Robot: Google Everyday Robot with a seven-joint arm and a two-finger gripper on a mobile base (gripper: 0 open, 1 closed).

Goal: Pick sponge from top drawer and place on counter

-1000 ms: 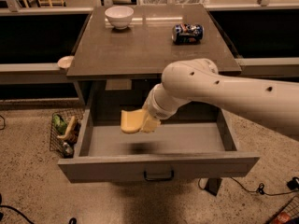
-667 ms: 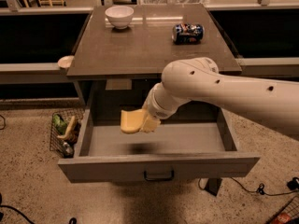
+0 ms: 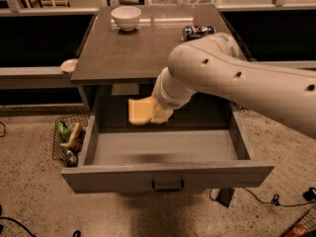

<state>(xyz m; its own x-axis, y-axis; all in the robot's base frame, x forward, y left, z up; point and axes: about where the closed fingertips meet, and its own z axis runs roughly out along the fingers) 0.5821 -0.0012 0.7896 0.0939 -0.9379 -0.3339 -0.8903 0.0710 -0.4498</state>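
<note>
Jaws (clamping sponge [image 3: 139, 111]) hang above open top drawer [image 3: 123, 176], clear of walls.

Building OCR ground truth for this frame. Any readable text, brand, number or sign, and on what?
None readable.
Can on the counter: blue and white print, too blurred to read.
White bowl, top drawer front, sponge: no markings show.
The claw holds the sponge above the open top drawer; no label shows on it or the arm.
</note>
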